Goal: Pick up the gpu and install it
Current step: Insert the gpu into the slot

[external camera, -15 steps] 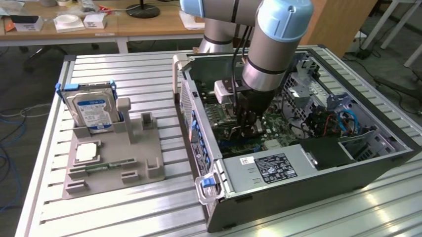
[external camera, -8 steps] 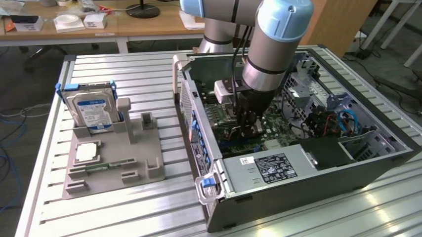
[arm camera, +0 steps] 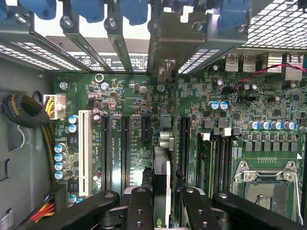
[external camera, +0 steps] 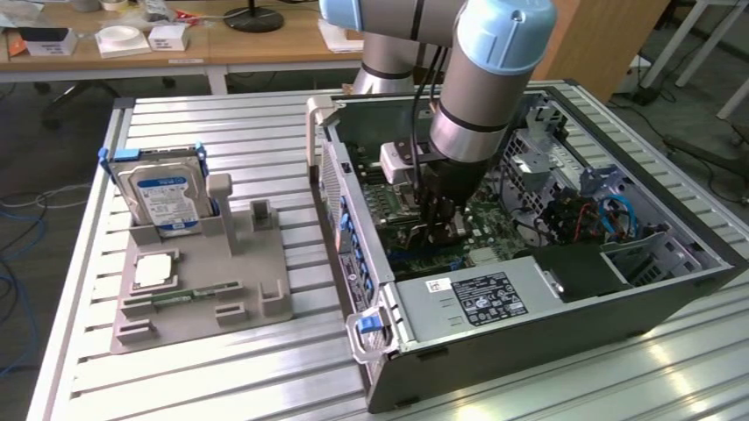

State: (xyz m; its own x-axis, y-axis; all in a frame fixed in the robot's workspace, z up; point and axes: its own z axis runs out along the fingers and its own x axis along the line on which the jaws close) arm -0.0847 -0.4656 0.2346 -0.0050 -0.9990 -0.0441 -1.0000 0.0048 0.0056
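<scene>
The gpu (arm camera: 162, 165) appears edge-on in the wrist view as a thin dark card with a pale face. My gripper (arm camera: 161, 196) is shut on it, with a black finger (arm camera: 139, 206) on either side. The card stands over the green motherboard (arm camera: 129, 96), in line with the black expansion slots (arm camera: 125, 153); whether it sits in a slot I cannot tell. A grey metal bracket (arm camera: 168, 43) lies at the card's far end, by the case's rear slot openings. In the exterior view my gripper (external camera: 439, 219) reaches down into the open computer case (external camera: 655, 298), and the arm hides the card.
On the exterior view's left, a grey fixture (external camera: 263, 263) holds an upright silver hard drive (external camera: 164, 189), a small green memory stick (external camera: 188, 294) and a square chip (external camera: 153, 270). Inside the case are blue slot latches (arm camera: 134, 9), a cable bundle (arm camera: 21, 112) and the processor socket (arm camera: 266, 187).
</scene>
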